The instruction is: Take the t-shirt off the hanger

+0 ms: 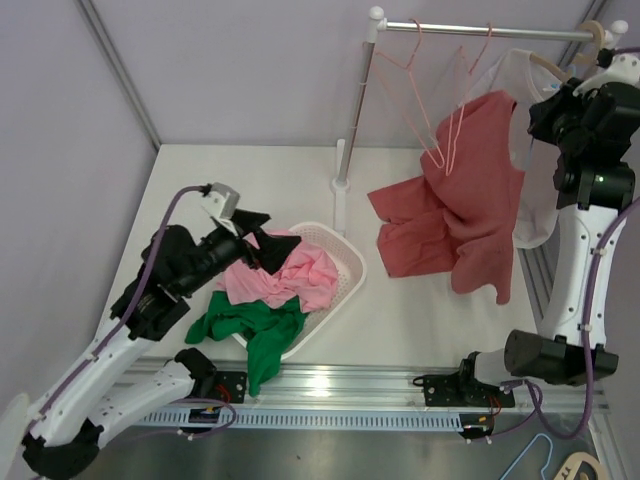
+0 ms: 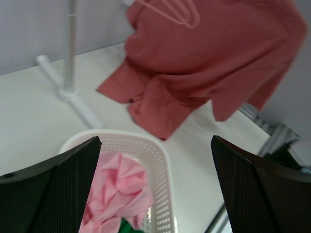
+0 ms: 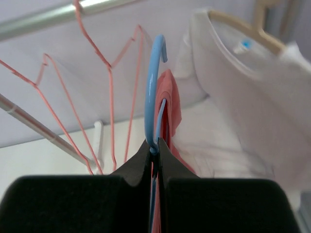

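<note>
A red t-shirt (image 1: 460, 200) hangs to the right of the rack, and its lower part rests crumpled on the table. In the left wrist view the t-shirt (image 2: 209, 63) fills the upper right. It hangs on a blue hanger (image 3: 151, 87), whose hook stands free of the rail. My right gripper (image 3: 155, 148) is shut on the hanger's neck, with the t-shirt (image 3: 171, 104) just behind it. From above, the right gripper (image 1: 535, 108) is at the t-shirt's top right. My left gripper (image 1: 262, 245) is open over the basket, apart from the t-shirt, and shows wide open (image 2: 155, 145) in its own view.
A white basket (image 1: 345, 262) holds pink cloth (image 1: 290, 275), and green cloth (image 1: 255, 330) spills over its near side. The rack's rail (image 1: 480, 30) carries pink wire hangers (image 1: 455, 110) and a white shirt (image 3: 243, 97) on a wooden hanger. The rack's pole (image 1: 355, 120) stands behind the basket.
</note>
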